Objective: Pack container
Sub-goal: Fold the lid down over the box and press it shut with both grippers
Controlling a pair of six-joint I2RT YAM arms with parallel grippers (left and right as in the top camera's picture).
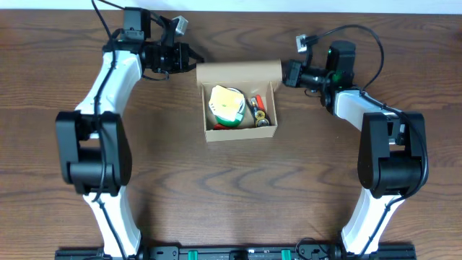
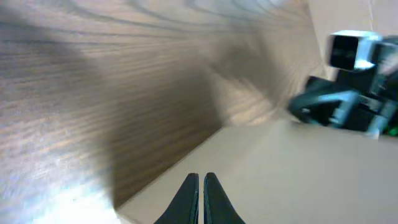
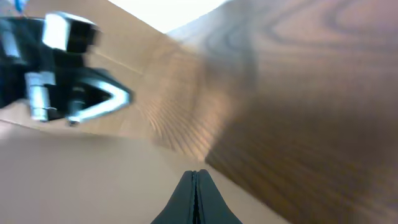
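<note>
The container (image 1: pixel 242 134) sits open on the table (image 1: pixel 231 195), directly between the two claws, with its flap lid (image 1: pixel 238 72) folded back. The left claw (image 1: pixel 193 58) is at one end of the flap and the right claw (image 1: pixel 284 74) at the other. Each has its fingers pressed together over tan cardboard; whether they touch it, I cannot tell. A yellow-green roll (image 1: pixel 227 106) lies inside.

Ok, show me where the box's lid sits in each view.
Overhead: lid at centre, just above the open box.
Left wrist: lid fills the lower right.
Right wrist: lid fills the lower left.
Shared landmark: the dark wood table, left of the lid in the left wrist view and right of it in the right wrist view.
</note>
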